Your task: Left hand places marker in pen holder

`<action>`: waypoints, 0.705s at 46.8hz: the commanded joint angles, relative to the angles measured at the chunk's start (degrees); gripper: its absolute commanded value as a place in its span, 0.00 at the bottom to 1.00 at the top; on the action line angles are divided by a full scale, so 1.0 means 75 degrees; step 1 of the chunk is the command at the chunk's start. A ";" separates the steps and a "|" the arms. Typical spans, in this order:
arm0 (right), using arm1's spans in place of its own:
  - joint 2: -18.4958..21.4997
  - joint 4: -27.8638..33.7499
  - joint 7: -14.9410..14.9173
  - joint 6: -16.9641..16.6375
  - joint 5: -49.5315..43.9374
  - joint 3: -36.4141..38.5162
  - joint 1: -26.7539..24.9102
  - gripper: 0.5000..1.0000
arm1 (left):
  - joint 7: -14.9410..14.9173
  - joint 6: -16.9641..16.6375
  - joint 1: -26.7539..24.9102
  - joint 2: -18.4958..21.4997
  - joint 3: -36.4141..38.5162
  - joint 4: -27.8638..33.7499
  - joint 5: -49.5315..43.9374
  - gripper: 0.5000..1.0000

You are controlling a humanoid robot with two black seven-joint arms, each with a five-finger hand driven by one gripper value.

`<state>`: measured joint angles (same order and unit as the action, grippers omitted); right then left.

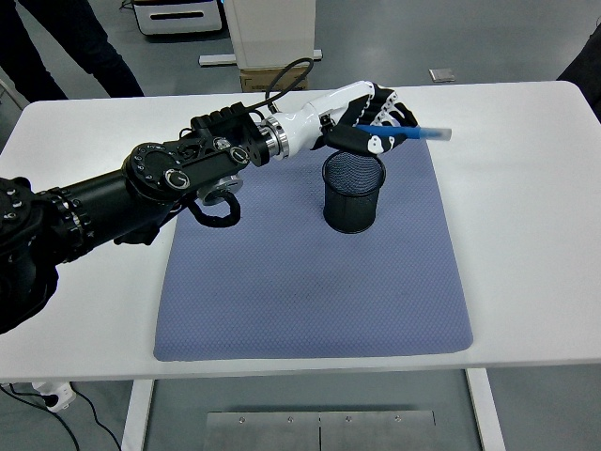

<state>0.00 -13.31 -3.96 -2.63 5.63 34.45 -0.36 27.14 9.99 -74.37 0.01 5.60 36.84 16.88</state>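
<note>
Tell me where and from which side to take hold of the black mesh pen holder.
Grip the black mesh pen holder around its lower cylindrical wall, coming from the right. It stands upright on the blue-grey mat, and that side is free. The left hand, holding the blue marker, hovers over its rim, so the top looks crowded.

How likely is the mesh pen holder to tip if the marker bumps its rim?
The pen holder is open wire mesh and looks empty, so probably light. It stands upright on a textured mat, which likely resists sliding, so a rim bump may tip it.
</note>
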 commanded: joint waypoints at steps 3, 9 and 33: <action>0.0000 -0.0006 0.0001 -0.0001 0.0000 0.0000 0.0001 1.00 | 0.0003 -0.0032 0.0201 -0.0001 -0.0312 0.0010 -0.0211 0.00; 0.0000 0.0006 0.0001 -0.0001 0.0000 0.0000 0.0001 1.00 | 0.0003 -0.0055 0.0412 -0.0001 -0.0582 0.0010 -0.0422 0.00; 0.0000 -0.0006 0.0001 -0.0001 0.0000 0.0000 0.0001 1.00 | 0.0003 -0.0125 0.1314 -0.0001 -0.1250 0.0127 -0.1032 0.00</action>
<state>0.00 -13.33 -3.96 -2.64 5.62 34.45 -0.34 27.16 9.13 -64.96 0.00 -3.25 37.62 9.13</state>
